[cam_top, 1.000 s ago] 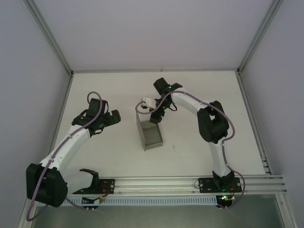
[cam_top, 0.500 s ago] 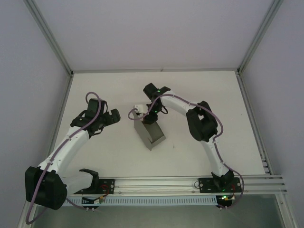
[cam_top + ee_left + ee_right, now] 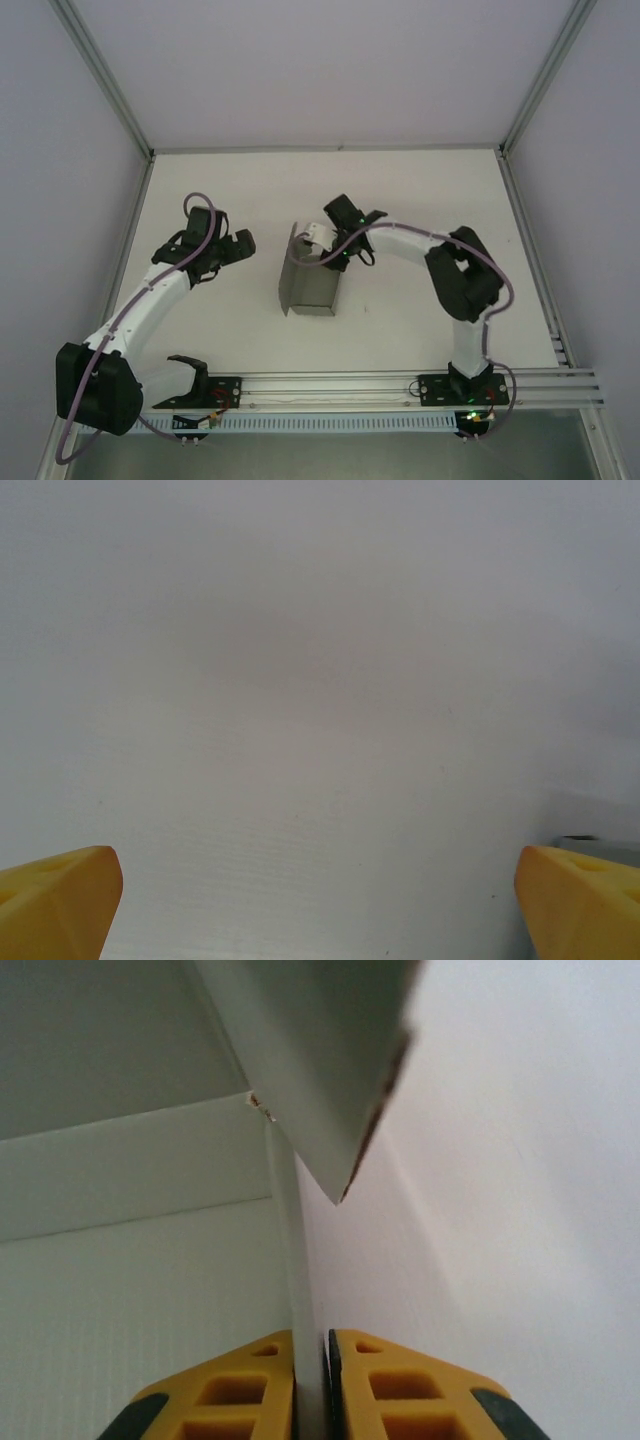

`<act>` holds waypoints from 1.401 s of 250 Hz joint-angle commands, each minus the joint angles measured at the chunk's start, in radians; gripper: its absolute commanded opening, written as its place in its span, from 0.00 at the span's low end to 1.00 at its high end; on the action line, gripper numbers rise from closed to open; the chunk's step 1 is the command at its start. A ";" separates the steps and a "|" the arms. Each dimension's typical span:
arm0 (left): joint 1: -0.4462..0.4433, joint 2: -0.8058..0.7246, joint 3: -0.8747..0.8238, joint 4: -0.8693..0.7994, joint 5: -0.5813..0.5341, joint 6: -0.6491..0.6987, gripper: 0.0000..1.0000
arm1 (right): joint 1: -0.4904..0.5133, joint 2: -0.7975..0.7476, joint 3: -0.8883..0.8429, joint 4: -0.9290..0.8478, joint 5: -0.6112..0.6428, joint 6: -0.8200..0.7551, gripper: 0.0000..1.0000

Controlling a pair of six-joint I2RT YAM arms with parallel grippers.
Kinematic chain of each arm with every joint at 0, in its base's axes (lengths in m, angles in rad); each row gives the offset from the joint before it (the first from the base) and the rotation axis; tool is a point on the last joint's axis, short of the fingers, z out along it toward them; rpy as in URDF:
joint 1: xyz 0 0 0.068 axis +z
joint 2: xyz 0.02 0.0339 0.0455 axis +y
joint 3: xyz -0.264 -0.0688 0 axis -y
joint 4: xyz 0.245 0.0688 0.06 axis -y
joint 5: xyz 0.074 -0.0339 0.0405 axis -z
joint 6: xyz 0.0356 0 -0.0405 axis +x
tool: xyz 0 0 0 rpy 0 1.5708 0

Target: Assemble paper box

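Since a second ago the right claw (image 3: 311,1345) has gone from spread to pinching, and the paper box (image 3: 308,283) has swung round with it. Its yellow fingers (image 3: 245,1385) now press on either side of one thin upright wall at the box's far end. The box is half-formed grey card, resting mid-surface (image 3: 430,190). To the left of the box and well apart from it, the left claw (image 3: 238,246) is spread wide and holds nothing. The step in hand looks like squaring up the walls. The next move probably calls for holding the pinched wall steady while the left claw comes over to the box to fold a loose flap, gently, since thin card would buckle. The right wrist view shows the pinch itself and a pointed flap corner above the gripped wall, which the top view cannot resolve. The top view gives the box's outline and the gap to the left claw. In the left wrist view, a grey sliver may be the box.
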State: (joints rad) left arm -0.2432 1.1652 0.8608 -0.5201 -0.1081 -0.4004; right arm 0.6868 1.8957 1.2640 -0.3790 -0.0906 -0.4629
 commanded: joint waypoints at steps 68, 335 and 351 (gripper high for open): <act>0.009 0.137 0.058 0.093 0.116 0.019 1.00 | 0.113 -0.282 -0.440 0.177 0.445 0.995 0.25; 0.007 0.041 -0.034 0.278 0.535 0.193 1.00 | 0.050 -0.350 -0.496 0.350 0.338 0.618 0.59; 0.007 0.048 -0.032 0.276 0.531 0.192 1.00 | 0.044 -0.314 -0.491 0.377 0.335 0.594 0.59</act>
State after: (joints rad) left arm -0.2436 1.1957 0.8165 -0.2554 0.3832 -0.2295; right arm 0.7460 1.5280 0.7673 -0.0738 0.2844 0.2066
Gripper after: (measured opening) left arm 0.998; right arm 0.592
